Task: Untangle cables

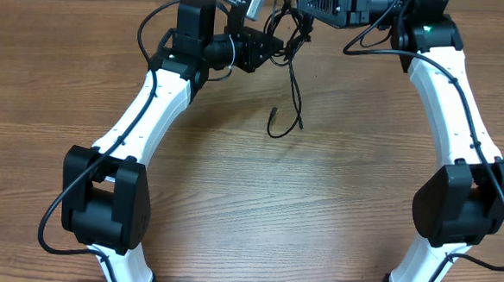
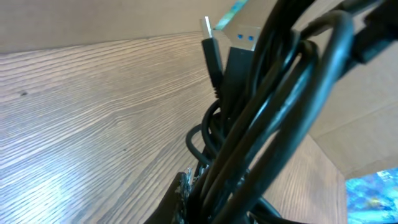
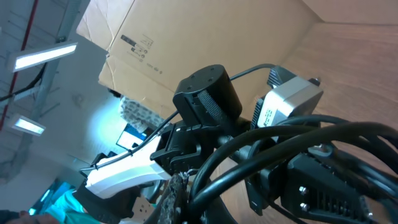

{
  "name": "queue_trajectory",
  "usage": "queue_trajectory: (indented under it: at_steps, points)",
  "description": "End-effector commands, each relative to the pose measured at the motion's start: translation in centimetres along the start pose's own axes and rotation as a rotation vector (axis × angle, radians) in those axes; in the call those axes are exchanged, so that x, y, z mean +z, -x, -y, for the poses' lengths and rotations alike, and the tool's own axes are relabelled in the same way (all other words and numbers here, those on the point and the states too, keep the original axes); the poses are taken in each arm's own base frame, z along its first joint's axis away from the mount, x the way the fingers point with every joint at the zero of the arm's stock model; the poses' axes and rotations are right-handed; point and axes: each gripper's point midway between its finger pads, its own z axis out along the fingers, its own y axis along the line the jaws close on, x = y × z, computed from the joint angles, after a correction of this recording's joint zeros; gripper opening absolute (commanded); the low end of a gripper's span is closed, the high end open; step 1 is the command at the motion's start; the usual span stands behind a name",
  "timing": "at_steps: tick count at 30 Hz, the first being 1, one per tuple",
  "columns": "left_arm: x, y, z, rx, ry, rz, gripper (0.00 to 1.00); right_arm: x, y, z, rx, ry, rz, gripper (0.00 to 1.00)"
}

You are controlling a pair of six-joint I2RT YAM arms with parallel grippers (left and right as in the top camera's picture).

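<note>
The cables hang in a knotted bunch above the far edge of the desk, strung between the two grippers. One strand trails down into a loose loop that hangs above the wood. The left gripper has its jaws clamped on the bundle from the left, and the right gripper has its jaws closed on it from the right. Holding the bunch aloft looks deliberate, since in the air the cords can sag apart under their own weight and show where they cross.

In the left wrist view the cords run upward from the grip in a thick twist. Two plugs poke out at the top, one showing a blue insert. How many cords are wound together cannot be counted from here. The right wrist view looks past its own handful of cord toward the other arm, with a cardboard box behind.

The grippers sit close together, so the bunch is slack rather than stretched. The untangling appears to be at an early stage. A gentle pull apart, or freeing the hanging strand first, seems the likely way in, while a hard tug could tighten the knot.
</note>
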Motion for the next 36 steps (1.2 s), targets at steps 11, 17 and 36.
queue_trajectory:
  at_steps: [11, 17, 36]
  points:
    - [-0.6, -2.6, -4.4, 0.003, 0.256, -0.081, 0.04, -0.3, 0.7, -2.7, -0.049, 0.033, -0.018, 0.04]
    - [-1.4, -3.5, -6.5, -0.015, 0.382, -0.108, 0.04, -1.0, 1.0, -2.5, -0.067, 0.021, -0.002, 0.04]
    - [-2.0, -2.8, -7.7, -0.002, 0.448, -0.079, 0.04, -8.3, 0.3, 9.6, 0.154, -0.513, 0.239, 0.04]
